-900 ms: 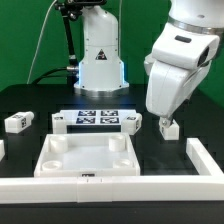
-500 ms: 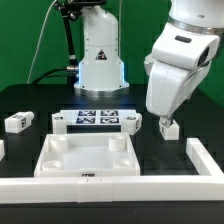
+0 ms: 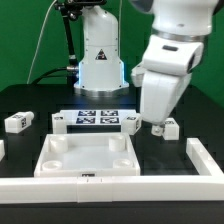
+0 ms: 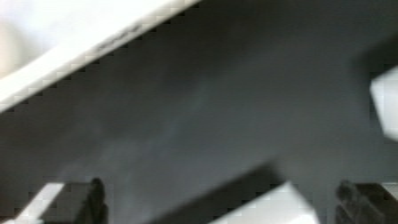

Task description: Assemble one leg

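A leg, a small white tagged peg, lies on the black table at the exterior view's right. My gripper is low over the table right beside it, and whether a finger touches it is unclear. A second leg lies at the far left. The large white panel with corner sockets lies in front. In the blurred wrist view my gripper is open, its fingers wide apart. A white shape sits low between them, probably the leg.
The marker board lies behind the panel. A white robot base stands at the back. White rails run along the front and right edges of the table. Another white patch shows at the wrist view's edge.
The arm has swung toward the exterior view's left and tilted. The leg at the right now shows beside the fingers rather than under them.
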{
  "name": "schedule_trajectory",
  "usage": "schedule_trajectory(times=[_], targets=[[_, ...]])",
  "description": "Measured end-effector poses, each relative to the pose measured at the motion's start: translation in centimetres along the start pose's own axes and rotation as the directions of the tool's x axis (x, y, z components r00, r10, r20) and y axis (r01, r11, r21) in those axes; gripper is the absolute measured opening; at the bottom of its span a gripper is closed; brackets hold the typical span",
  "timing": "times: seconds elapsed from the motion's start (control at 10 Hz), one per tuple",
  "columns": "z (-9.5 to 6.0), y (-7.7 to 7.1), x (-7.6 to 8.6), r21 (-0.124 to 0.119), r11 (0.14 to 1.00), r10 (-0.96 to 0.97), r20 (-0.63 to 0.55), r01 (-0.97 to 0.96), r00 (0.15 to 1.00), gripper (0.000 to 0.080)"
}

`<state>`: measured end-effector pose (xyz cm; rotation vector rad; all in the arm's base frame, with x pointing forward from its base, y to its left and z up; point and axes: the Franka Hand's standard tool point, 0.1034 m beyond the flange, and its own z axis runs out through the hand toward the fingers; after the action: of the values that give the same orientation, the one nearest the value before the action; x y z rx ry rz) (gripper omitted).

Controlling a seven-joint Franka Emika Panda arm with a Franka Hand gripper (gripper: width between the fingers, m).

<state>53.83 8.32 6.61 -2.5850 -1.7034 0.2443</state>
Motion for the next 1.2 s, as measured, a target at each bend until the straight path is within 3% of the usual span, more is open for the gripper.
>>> schedule_trajectory(times=[0.2,0.3,0.8,0.9,1.2], targets=[[0.3,1.0,-1.8,-0.075,0.993,-0.091,-0.055,0.087,0.994,0.0650],[0.3,1.5,-3.0,-0.097,0.986,-0.144,-0.062,0.138,0.988,0.0650],[0.6,1.4,-3.1,-0.090,0.990,-0.113,-0.065,0.107,0.991,0.0650],[1.1,1.3,-3.7,-0.103,0.975,-0.203,-0.057,0.196,0.978,0.0650],[3.2,0.6,-6.3,-0.111,0.907,-0.410,-0.012,0.406,0.912,0.0650]])
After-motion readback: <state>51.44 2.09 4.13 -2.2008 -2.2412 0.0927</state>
